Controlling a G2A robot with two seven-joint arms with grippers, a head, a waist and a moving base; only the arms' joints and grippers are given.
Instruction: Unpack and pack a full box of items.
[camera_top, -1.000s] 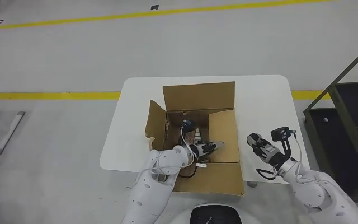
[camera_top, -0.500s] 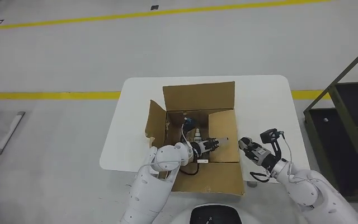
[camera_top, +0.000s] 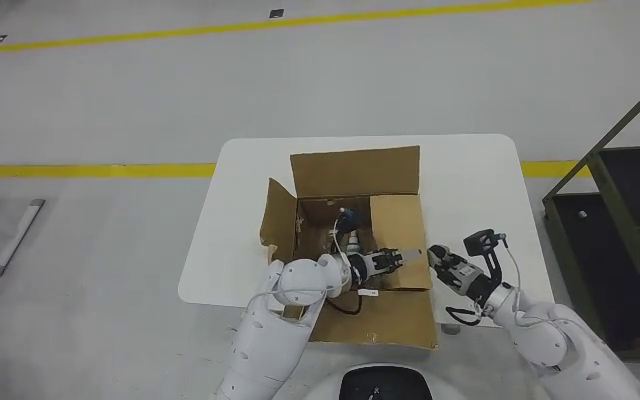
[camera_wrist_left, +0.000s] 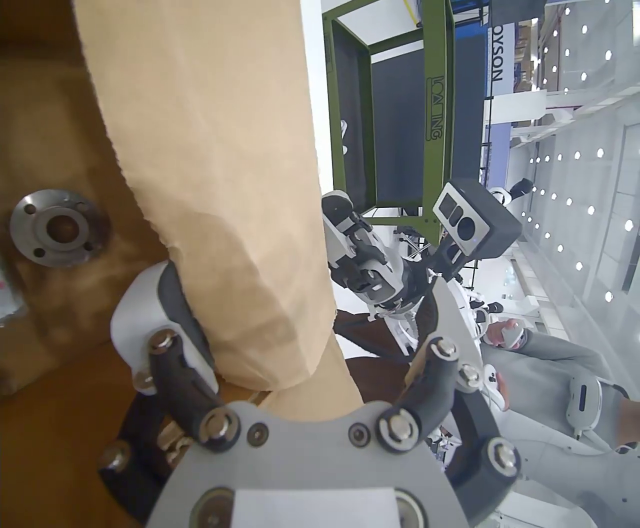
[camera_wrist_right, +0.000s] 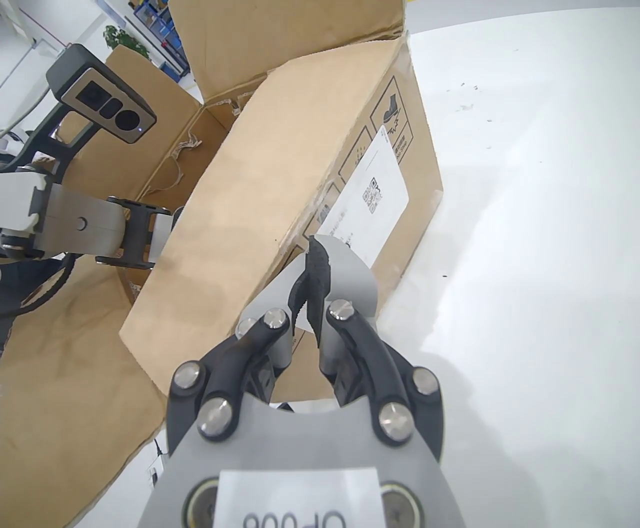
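1. The white table (camera_top: 480, 180) carries the open cardboard box (camera_top: 390, 315) at its centre.
2. The left flap (camera_top: 280, 215) stands up at the box's 9 o'clock side.
3. A round metal flange (camera_wrist_left: 55, 234) lies flat on the box floor. Other small items lie near it, too small to identify.
4. The left gripper (camera_top: 395, 260) sits inside the box toward 3 o'clock. Its fingers are spread wide, one on each side of the right flap (camera_top: 400, 225). One pad touches the flap; nothing is clamped.
5. The right flap leans inward over the opening at 3 o'clock.
6. The right gripper (camera_wrist_right: 314, 265) is outside the box at 3 o'clock. Its fingers are pressed together and hold nothing. The tips are just beside the box wall, near the white label (camera_wrist_right: 380, 200).
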